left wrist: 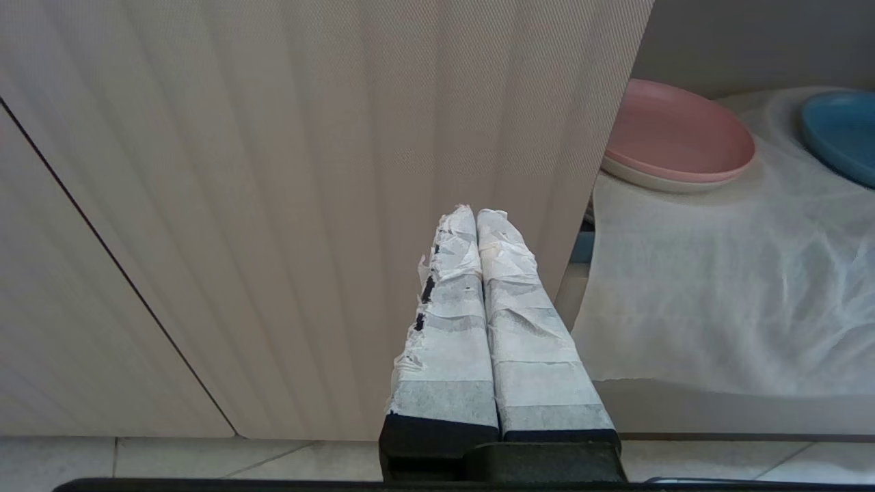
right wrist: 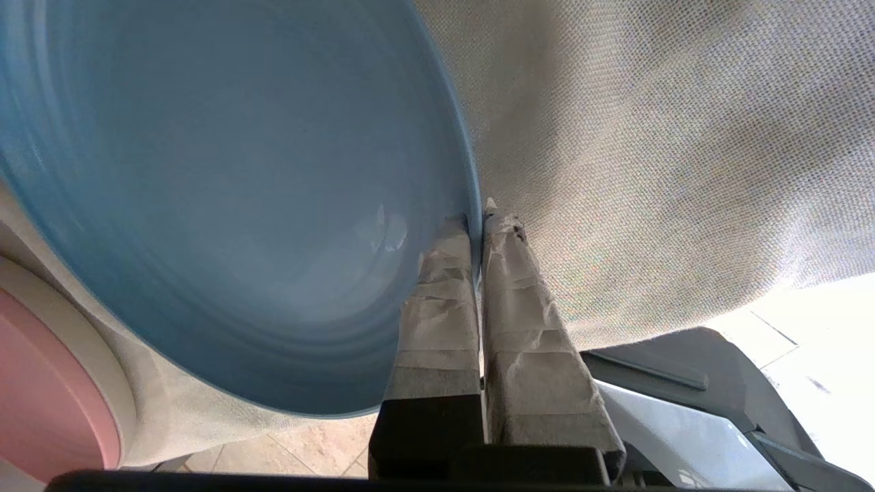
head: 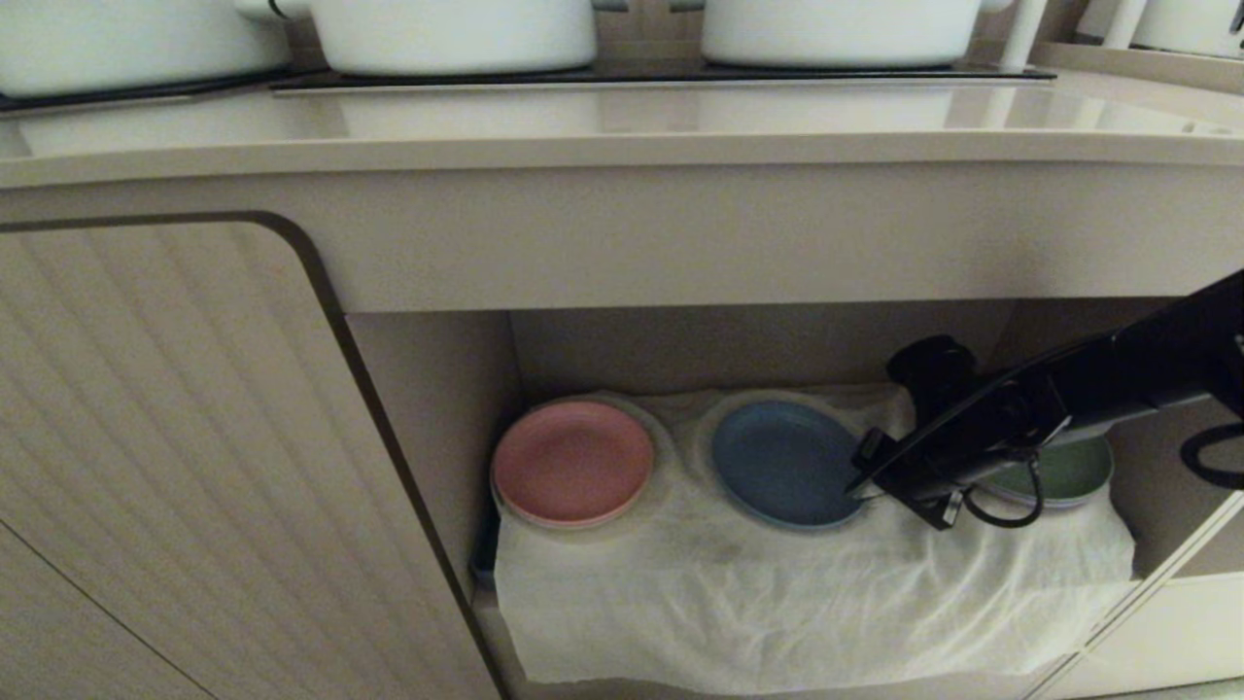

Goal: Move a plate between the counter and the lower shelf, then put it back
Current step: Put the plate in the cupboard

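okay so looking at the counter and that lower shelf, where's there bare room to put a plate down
The counter has a bare strip between its front edge and the white pots. The lower shelf is crowded at the back: pink plate, blue plate, which the right gripper is shut on at the rim, and green plate. Only the cloth's front drape is bare.

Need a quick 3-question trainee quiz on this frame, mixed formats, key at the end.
1. Multiple choice: what is the right gripper shut on? A) the pink plate B) the rim of the blue plate C) the white cloth
2. True or false: the blue plate is already up on the counter.
3. Fill in: the left gripper is parked in front of the ribbed cabinet ____.

Key:
1. B: its fingers pinch the plate's rim, one on each side.
2. False: the plate sits in the lower shelf, between the pink plate and the green plate.
3. door
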You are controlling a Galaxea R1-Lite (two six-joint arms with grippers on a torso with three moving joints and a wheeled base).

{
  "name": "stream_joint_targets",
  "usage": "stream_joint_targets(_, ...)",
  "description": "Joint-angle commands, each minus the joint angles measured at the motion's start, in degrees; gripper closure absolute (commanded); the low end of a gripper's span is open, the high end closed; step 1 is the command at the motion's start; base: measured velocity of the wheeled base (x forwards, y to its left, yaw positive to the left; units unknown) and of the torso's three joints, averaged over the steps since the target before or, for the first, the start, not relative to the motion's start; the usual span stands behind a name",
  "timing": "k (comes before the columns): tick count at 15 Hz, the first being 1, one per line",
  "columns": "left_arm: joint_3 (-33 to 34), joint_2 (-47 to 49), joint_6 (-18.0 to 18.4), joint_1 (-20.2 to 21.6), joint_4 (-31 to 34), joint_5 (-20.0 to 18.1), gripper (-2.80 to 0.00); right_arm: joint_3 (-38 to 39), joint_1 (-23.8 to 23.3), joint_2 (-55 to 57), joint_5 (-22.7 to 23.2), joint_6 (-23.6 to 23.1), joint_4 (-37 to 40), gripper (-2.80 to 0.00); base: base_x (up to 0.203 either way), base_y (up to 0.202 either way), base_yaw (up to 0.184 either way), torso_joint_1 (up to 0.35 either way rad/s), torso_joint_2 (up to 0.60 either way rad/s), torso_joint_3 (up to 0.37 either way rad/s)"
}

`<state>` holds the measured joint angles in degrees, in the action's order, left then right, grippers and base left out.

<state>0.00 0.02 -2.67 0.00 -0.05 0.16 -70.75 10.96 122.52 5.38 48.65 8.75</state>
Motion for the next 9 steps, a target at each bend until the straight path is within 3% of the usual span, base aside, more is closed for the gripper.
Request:
stream_joint_targets(1,0.0,0.0,-0.1,0.0,0.0,0.0,0.0,0.0,0.0,0.2,0.1,0.3,0.0,0.0,0.0,0.0,0.0,0.0,0.0,0.0)
stream_joint_targets(2,0.0,0.0,-0.1,0.0,0.0,0.0,0.0,0.1,0.0,0.2,0.1,0.3,0.2,0.0,0.0,0.0,0.0,0.0,0.0,0.0)
stream_joint_targets(3,0.0,0.0,-0.1,0.0,0.0,0.0,0.0,0.1,0.0,0.2,0.1,0.3,0.7,-2.22,0.0,0.0,0.0,0.0,0.0,0.0)
stream_joint_targets(4,0.0,0.0,-0.1,0.0,0.0,0.0,0.0,0.0,0.0,0.3,0.1,0.3,0.7,-2.8,0.0,0.0,0.0,0.0,0.0,0.0)
stream_joint_targets(9,0.0,0.0,-0.1,0.0,0.0,0.0,0.0,0.0,0.0,0.3,0.1,0.1,0.5,-2.8,0.0,0.0,0.0,0.0,0.0,0.0)
